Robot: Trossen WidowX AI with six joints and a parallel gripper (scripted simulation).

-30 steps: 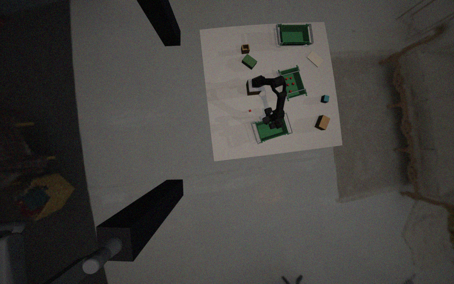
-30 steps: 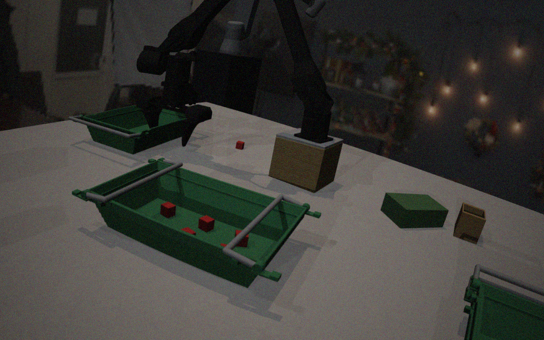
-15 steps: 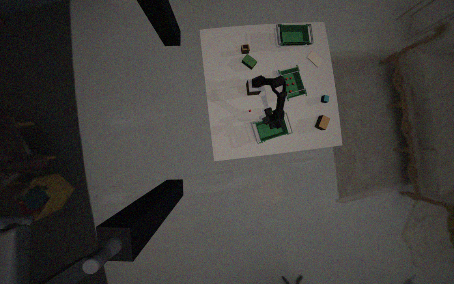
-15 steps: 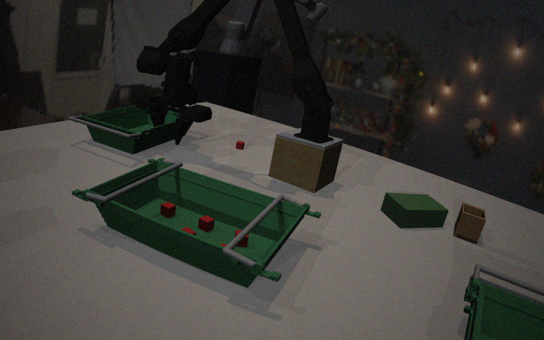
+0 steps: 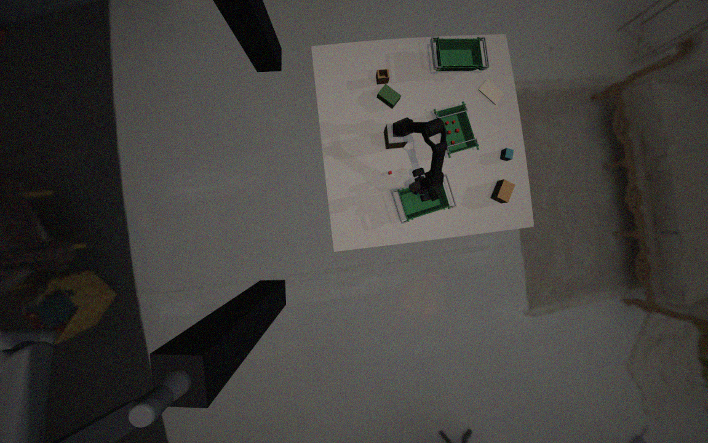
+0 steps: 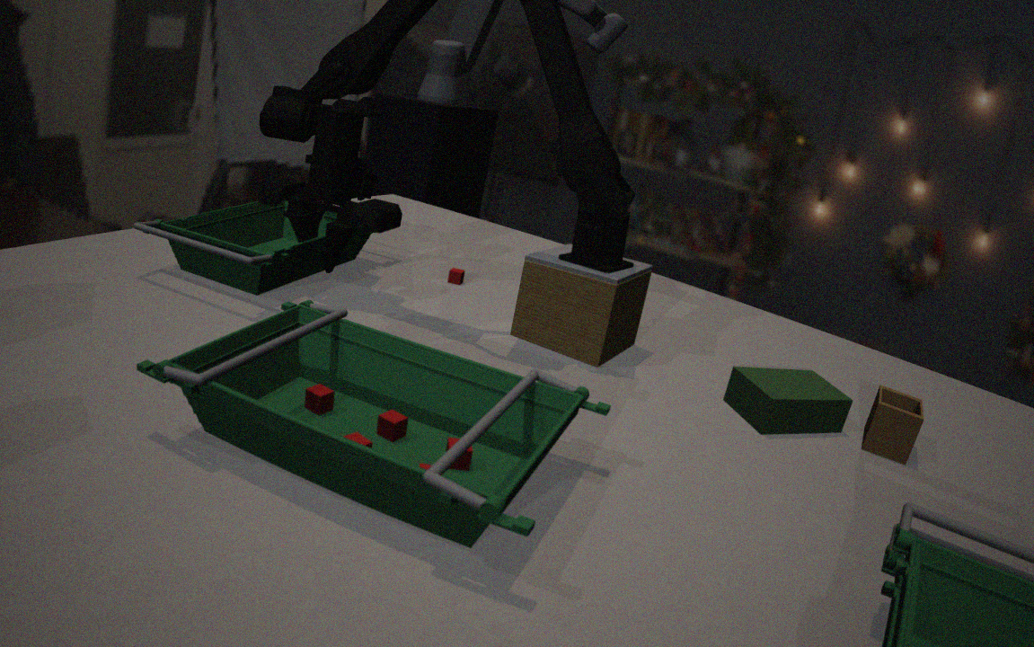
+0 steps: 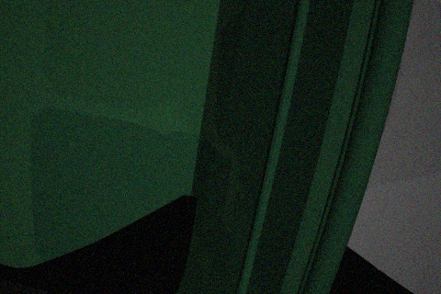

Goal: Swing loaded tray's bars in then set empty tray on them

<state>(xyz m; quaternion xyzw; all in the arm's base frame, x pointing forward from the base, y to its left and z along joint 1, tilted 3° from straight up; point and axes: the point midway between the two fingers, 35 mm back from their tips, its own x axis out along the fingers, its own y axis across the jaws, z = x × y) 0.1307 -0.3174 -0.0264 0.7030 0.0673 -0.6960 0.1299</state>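
Evidently the tool (image 5: pixel 427 192) (image 6: pixel 317 245) (image 7: pixel 241 220) straddles one wall of the empty tray (image 5: pixel 414 205) (image 6: pixel 218 270) (image 7: pixel 115 55), seven o'clock from the loaded tray (image 5: pixel 467 131) (image 6: pixel 303 458), for lifting; I cannot tell whether it pinches.

The loaded tray (image 5: pixel 473 137) (image 6: pixel 319 474) looks like smooth green plastic with a dull sheen, its two bars (image 6: pixel 480 424) like matt grey metal; the tray by the pincer (image 5: pixel 405 218) (image 6: pixel 215 270) has the same green plastic look, its wall smooth and ridged; the small blocks (image 6: pixel 392 424) look matt and flat-faced; the arm's plinth (image 6: pixel 556 309) shows fine-lined wood-like sides; the open box (image 6: pixel 890 430) looks like plain wood; the green block (image 6: pixel 785 402) looks matt; the counter (image 5: pixel 361 231) (image 6: pixel 705 546) looks smooth and matt.
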